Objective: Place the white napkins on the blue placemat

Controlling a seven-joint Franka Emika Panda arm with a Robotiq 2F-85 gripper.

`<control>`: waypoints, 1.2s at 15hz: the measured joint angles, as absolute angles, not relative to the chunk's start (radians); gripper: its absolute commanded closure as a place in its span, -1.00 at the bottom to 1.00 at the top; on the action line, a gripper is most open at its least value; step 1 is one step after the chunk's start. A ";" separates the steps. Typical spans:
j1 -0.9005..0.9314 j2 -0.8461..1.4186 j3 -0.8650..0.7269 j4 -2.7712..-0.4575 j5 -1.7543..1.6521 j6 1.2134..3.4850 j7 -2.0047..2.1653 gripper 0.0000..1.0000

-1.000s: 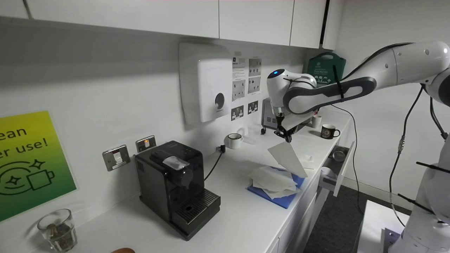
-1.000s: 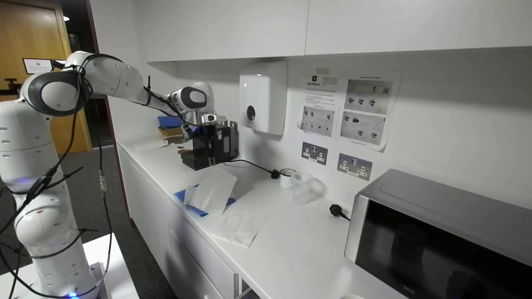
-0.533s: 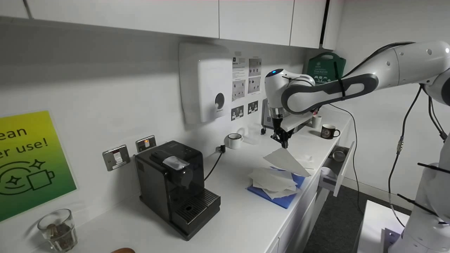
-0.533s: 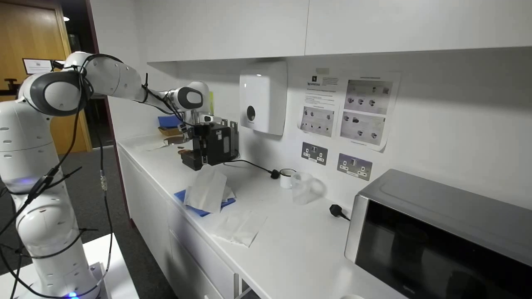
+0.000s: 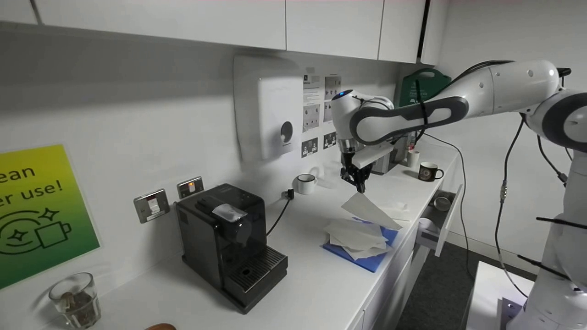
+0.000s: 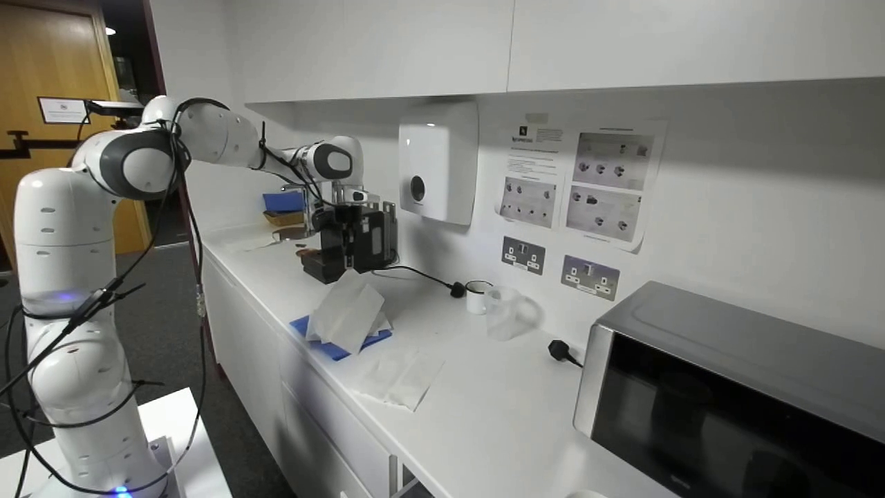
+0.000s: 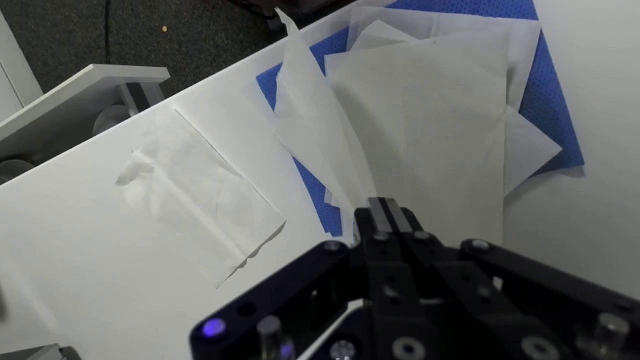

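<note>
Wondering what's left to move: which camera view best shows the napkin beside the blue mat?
The wrist view: the loose napkin is large and wholly in frame. Both exterior views show it smaller; in an exterior view, the held napkin seems to partly block it.

Wrist cam looks down; both ext. views share counter (image 5: 312,275).

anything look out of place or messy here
Yes. A creased white napkin lies on the counter, off the blue placemat where it belongs. The napkin pile on the blue placemat is fanned crookedly and juts past its edge. Below the counter, in an exterior view, a drawer stands open.
</note>
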State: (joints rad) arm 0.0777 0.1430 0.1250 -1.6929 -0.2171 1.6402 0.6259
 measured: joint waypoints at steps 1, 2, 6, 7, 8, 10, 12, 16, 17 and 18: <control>0.078 0.175 0.122 -1.657 -0.213 1.631 0.620 1.00; 0.078 0.205 0.117 -1.624 -0.213 1.624 0.617 1.00; 0.090 0.303 0.098 -1.520 -0.213 1.607 0.615 1.00; 0.094 0.321 0.096 -1.500 -0.213 1.603 0.615 1.00; 0.098 0.338 0.095 -1.482 -0.213 1.595 0.613 1.00; 0.111 0.363 0.094 -1.451 -0.212 1.562 0.590 1.00; 0.126 0.375 0.094 -1.435 -0.211 1.520 0.542 1.00; 0.160 0.377 0.094 -1.433 -0.211 1.452 0.456 1.00; 0.167 0.377 0.095 -1.433 -0.211 1.442 0.443 1.00; 0.174 0.378 0.095 -1.432 -0.211 1.432 0.432 1.00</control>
State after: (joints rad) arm 0.1737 0.3779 0.0946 -1.4324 -0.2108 1.4325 0.4315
